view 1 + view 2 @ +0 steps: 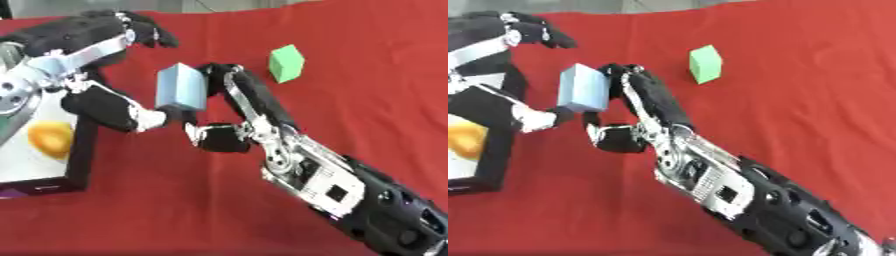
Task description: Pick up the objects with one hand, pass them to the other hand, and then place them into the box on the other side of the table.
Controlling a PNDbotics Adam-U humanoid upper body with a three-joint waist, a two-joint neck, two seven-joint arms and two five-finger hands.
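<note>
- Nearest the camera is the right arm's black forearm, bottom right corner, so that comes first even though the rest of this goes left to right.
- Far left: the box (77, 150), dark-walled with a closed white top and a yellow blob printed on it. It sits on the left arm's side of the red tablecloth (350, 115), which makes sense as the drop-off once the left hand has the block.
- Left hand (114, 107) is just above and beside the box. Its upper fingers (149, 32) arch over the top and its lower part reaches in under the blue block (181, 87). Looks spread to receive, with the white-tipped thumb at the block's lower edge. I wouldn't call it clamped yet.
- The blue block is up off the cloth between the two hands, standing tall and a bit tilted.
- Right hand (232, 102) is pinching it: long fingers (219, 75) against the block's right face, thumb curled in below. My guess is we're mid-handover and it hasn't let go.
- Further right, the green cube (286, 63) sits alone on the cloth, well apart from both hands. Probably next in line.
</note>
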